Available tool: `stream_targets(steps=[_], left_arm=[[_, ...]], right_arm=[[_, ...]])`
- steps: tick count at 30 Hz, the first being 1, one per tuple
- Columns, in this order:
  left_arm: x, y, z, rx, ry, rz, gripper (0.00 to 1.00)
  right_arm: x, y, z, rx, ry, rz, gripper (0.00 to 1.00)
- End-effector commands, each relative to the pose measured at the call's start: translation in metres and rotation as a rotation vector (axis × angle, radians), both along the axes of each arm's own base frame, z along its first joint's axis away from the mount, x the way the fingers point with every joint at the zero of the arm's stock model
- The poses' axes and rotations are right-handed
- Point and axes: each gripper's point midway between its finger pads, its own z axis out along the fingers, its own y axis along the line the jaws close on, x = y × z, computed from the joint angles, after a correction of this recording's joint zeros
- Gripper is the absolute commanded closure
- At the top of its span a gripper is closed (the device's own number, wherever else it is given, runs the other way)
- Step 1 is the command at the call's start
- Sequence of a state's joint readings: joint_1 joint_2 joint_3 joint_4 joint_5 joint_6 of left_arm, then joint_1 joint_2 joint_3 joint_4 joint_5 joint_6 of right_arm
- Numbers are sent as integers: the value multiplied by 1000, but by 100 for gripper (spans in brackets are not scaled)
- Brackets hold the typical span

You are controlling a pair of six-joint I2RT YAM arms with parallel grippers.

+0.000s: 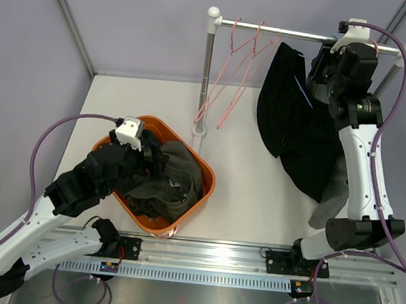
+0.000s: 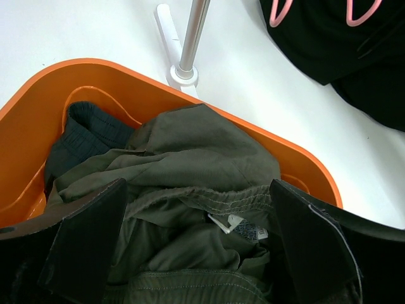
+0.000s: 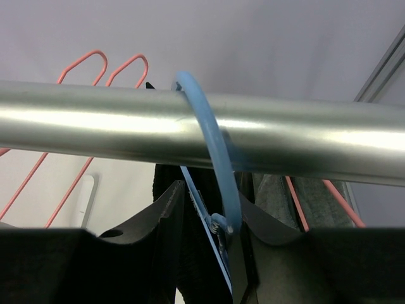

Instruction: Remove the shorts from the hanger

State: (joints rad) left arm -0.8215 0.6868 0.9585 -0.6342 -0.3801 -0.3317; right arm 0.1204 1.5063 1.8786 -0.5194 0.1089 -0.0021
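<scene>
Black shorts [image 1: 292, 125] hang on a blue hanger [image 3: 212, 145] hooked over the metal rail [image 1: 286, 32]. My right gripper [image 1: 329, 55] is up at the rail. In the right wrist view it [image 3: 214, 196] is mostly closed, with the hanger's twisted neck between the fingers, close to the right finger [image 3: 253, 218]. Grey shorts [image 1: 328, 200] hang behind on a pink hanger [image 3: 297, 206]. My left gripper [image 2: 197, 190] is open and empty just above olive shorts [image 2: 202, 145] lying in the orange basket [image 2: 38, 107]. Navy shorts [image 2: 88, 130] lie under them.
Two empty pink hangers [image 1: 232, 76] hang at the rail's left end. The rack's upright post [image 1: 205, 80] and its white foot [image 2: 180, 75] stand just beyond the basket [image 1: 203, 165]. Grey walls close in the back and left.
</scene>
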Motion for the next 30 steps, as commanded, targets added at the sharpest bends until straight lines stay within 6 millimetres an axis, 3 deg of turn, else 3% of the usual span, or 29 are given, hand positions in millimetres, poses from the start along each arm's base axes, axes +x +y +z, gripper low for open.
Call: stream_targets(steps=[1,9,14,20,26,30], left_arm=[[1,-5,9,-32,-30,-19,1],[1,-5,10,-35,-30,-18,1],[1,-5,9,-36,-26,-18,1],[2,-7,15,-43,-35,-22,1],[3,-3,26,-43,-58,-10,1],[4,-5,31,-43,-61,-12,1]], right_arm=[[-8,1,25,35,-75,10,63],[-8,3,25,43,-69,20,80],[-13,1,31,48,-75,12,100],[-28,3,66,69,-135,31,100],[-57,5,103,91,-221,57,100],[-70,9,97,113,-184,78,100]])
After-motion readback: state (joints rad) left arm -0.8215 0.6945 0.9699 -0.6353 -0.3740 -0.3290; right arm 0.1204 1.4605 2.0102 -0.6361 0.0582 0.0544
